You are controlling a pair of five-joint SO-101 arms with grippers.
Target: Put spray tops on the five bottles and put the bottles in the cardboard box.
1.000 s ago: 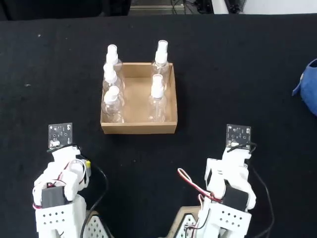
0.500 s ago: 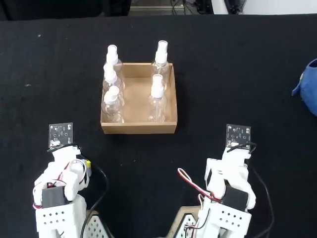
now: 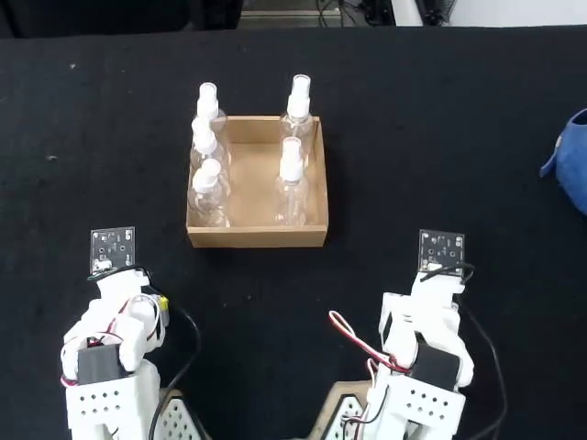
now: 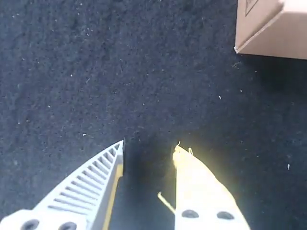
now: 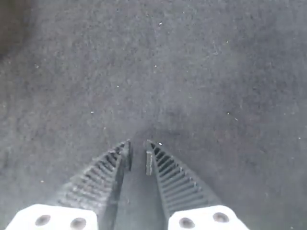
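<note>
Left gripper (image 4: 148,146) sits slightly parted, right gripper (image 5: 137,143) closed to a sliver, both empty above the black table (image 3: 440,137). Five clear plastic bottles with white spray tops (image 3: 291,188) stand inside the brown cardboard box (image 3: 257,236) — probably light, slick and easily tipped, so best pinched around the body just under the neck.

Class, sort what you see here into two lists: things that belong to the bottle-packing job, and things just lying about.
Belongs to the job: cardboard box; five spray-topped bottles; left gripper; right gripper.

Just lying about: blue object at the far right.
</note>
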